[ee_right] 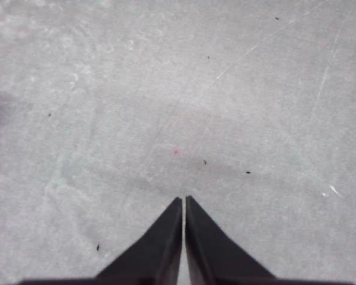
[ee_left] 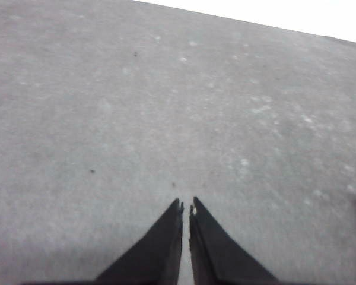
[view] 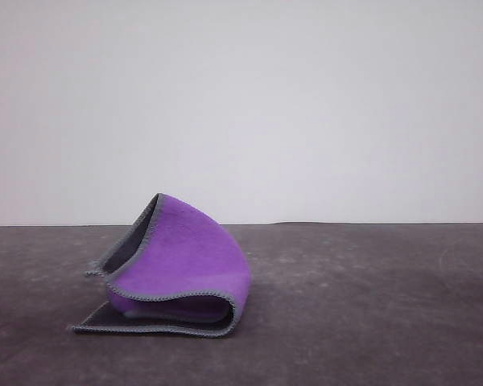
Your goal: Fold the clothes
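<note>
Front view: the cloth (view: 177, 269) lies on the dark grey table (view: 370, 305), doubled over on itself. Its purple face is turned outward over the top of the fold, and the charcoal face shows along the bottom layer and inside the raised flap at the back. The upper layer arches loosely instead of lying flat, so a rounded gap stays open at the fold. That suggests the fold was laid over but not pressed down, and the soft fabric is holding its own curve. The grey stitched edges of the two layers do not line up; the lower corner sticks out past the upper one.

Left wrist view: the left gripper (ee_left: 186, 209) hangs over bare table with nothing between its dark fingers (ee_left: 160, 249), which are drawn together with only a thin slit between the tips. A sliver of something dark, too small to identify, sits at the picture's edge well off to one side of the fingers. Holding nothing and pointed at empty surface, this arm looks parked away from the work.

Right wrist view: the right gripper (ee_right: 184, 202) is likewise closed on nothing, fingertips nearly touching, above scuffed grey tabletop with a small pink speck (ee_right: 175, 152) just ahead of the tips. It too appears to be resting clear of the cloth.
</note>
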You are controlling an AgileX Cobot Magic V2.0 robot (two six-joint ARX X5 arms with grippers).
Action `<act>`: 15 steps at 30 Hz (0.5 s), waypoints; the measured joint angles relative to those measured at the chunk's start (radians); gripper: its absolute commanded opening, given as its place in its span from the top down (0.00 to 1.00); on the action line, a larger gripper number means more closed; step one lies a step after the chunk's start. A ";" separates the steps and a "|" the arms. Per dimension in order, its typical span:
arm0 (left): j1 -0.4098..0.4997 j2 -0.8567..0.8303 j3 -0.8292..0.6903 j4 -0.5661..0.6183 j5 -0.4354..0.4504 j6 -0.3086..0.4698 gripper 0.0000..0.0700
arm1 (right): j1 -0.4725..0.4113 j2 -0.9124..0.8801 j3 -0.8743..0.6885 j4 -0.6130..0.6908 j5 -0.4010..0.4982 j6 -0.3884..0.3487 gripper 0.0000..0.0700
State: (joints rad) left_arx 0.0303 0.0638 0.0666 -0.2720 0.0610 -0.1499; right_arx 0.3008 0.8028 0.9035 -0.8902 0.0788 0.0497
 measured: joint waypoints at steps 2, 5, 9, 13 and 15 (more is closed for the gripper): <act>0.000 -0.027 0.000 -0.005 -0.009 -0.001 0.99 | 0.000 0.000 0.000 0.000 0.000 0.000 1.00; 0.000 -0.058 0.001 -0.011 -0.014 -0.001 0.99 | 0.000 0.000 0.000 0.000 0.000 0.000 1.00; 0.000 -0.060 0.001 -0.012 -0.017 0.000 0.99 | 0.000 0.000 0.000 0.000 0.000 0.000 1.00; 0.000 -0.060 0.001 -0.012 -0.018 0.000 0.99 | 0.000 0.000 0.000 0.000 0.000 0.000 1.00; 0.000 -0.060 0.001 -0.012 -0.018 0.000 0.99 | 0.000 0.000 0.000 0.000 0.000 0.000 1.00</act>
State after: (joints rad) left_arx 0.0303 0.0036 0.0673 -0.2836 0.0429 -0.1503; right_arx 0.3008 0.8028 0.9035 -0.8898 0.0788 0.0497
